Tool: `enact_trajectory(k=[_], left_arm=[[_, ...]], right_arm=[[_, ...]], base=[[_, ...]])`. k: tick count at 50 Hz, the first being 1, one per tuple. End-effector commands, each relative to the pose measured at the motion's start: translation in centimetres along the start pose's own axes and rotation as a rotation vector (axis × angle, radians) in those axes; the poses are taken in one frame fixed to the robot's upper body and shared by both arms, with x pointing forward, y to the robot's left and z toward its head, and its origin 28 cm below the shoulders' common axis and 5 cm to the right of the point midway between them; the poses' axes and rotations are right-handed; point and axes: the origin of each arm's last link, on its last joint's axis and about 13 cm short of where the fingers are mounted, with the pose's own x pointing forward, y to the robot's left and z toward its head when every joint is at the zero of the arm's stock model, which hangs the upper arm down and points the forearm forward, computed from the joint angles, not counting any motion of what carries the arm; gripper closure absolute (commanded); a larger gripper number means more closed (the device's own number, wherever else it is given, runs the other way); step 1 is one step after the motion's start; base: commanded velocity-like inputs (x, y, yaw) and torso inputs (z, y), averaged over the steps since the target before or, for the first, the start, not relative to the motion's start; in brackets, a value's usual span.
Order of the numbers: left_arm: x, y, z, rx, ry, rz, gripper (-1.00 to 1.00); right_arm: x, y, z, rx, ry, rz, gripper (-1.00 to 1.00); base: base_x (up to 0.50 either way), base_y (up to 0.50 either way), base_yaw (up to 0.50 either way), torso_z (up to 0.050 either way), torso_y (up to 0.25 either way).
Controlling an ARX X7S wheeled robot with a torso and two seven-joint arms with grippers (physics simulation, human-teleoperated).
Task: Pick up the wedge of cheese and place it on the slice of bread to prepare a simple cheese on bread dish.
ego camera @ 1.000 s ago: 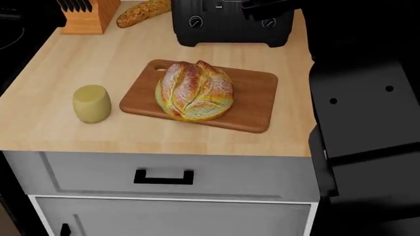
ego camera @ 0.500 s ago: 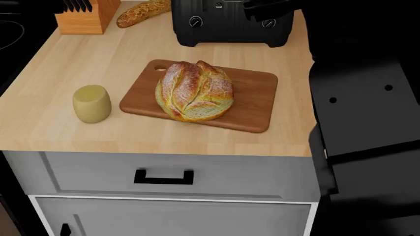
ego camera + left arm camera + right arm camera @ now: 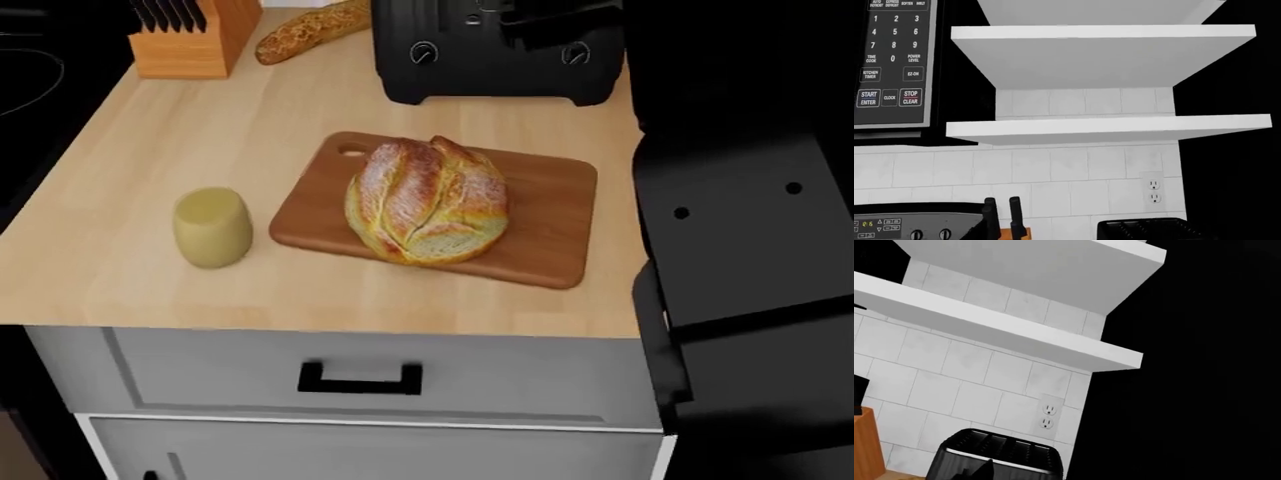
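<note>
Yellow wedge of cheese (image 3: pixel 212 227) sits beside my board-mounted slice of bread (image 3: pixel 427 200); neither gripper's state shows to me.

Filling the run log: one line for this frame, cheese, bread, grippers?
cheese: on counter, left of cutting board, untouched | bread: on board | grippers: not in view | phase: pre-grasp

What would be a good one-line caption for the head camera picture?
Cheese sits on the counter beside a round loaf on a cutting board, toaster behind.
</note>
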Motion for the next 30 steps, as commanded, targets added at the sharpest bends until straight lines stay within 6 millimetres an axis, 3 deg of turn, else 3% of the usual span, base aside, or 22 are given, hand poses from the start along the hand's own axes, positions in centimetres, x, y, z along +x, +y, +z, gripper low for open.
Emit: enact_trajectory(k=[1,30], left_arm=[[-0.01,0.1,0.04,-0.004,0.0,0.004,-1.0],[0.01,0.03,-0.08,-0.008,0.002,0.001,-1.0]], right_arm=[[-0.02,0.11,0.03,0.002,-0.002,0.007,-1.0],[-0.24,0.07,-0.13,0.007,0.001,0.003,-1.0]], base=[[0.21,0.42,0.0,0.0,0.0],[0.16,0.42,0.0,0.0,0.0]])
